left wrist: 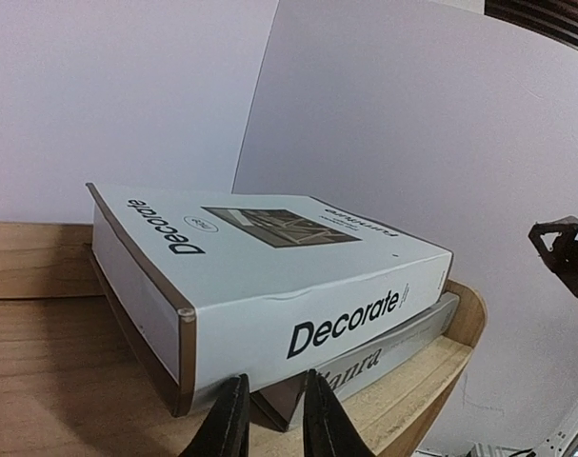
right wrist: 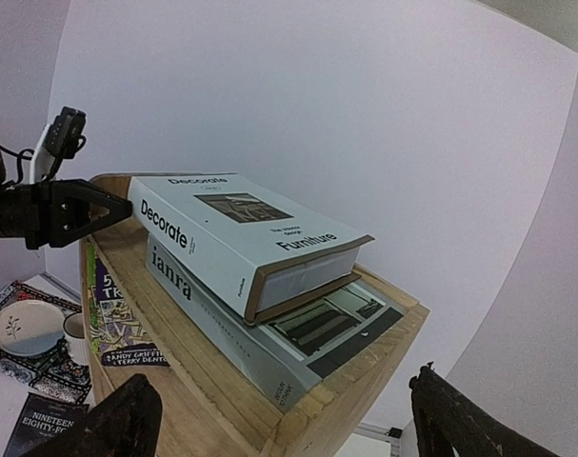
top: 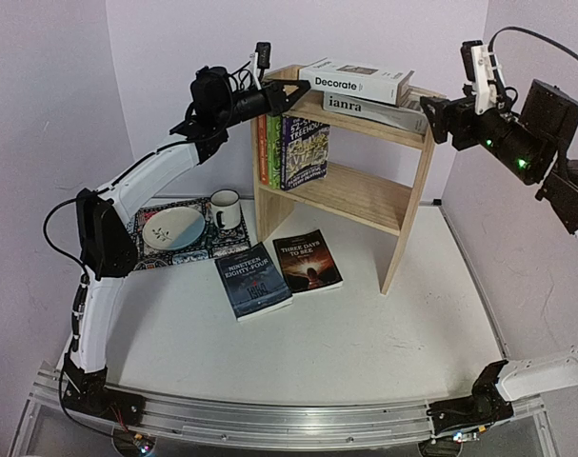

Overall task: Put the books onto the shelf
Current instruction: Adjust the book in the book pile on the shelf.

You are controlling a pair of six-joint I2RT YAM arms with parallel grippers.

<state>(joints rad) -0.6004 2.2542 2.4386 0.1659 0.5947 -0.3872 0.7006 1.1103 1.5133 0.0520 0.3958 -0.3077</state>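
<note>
Nearest the overhead lens, an aluminium rail (top: pixel 298 419) is seen along the table's (top: pixel 317 333) 6 o'clock edge, with both arm bases bolted to it.

Up at 12 o'clock the shelf (top: pixel 403 219) is planted upright on the table. Its top tier is loaded: "Decorate" (top: pixel 355 78) is laid flat on "ianra" (top: pixel 369 108), the white book set askew so that a corner overhangs the grey one. On the lower tier, at the 9 o'clock end, the Treehouse paperbacks (top: pixel 298 152) are stood upright against the side panel.

Two books are left off the shelf: "Nineteen Eighty-Four" (top: pixel 253 279) and "Three Days to See" (top: pixel 308 261) are laid flat, covers up, side by side on the table, just in front of the shelf's 9 o'clock foot.

The left gripper (top: pixel 293 93) is held level with the top tier, at 9 o'clock of "Decorate", pointed at its spine. From the wrist, its fingers (left wrist: pixel 233 419) are seen drawn nearly together, only a slit between, nothing gripped.

The right gripper (top: pixel 431 119) is held at 3 o'clock of the stack, just off the shelf's corner. Its fingers (right wrist: pixel 127 419) are spread wide and nothing is clasped.

At 10 o'clock a patterned placemat (top: pixel 222 246) is laid, with a plate (top: pixel 174 227) and a mug (top: pixel 224 208) set on it.
</note>
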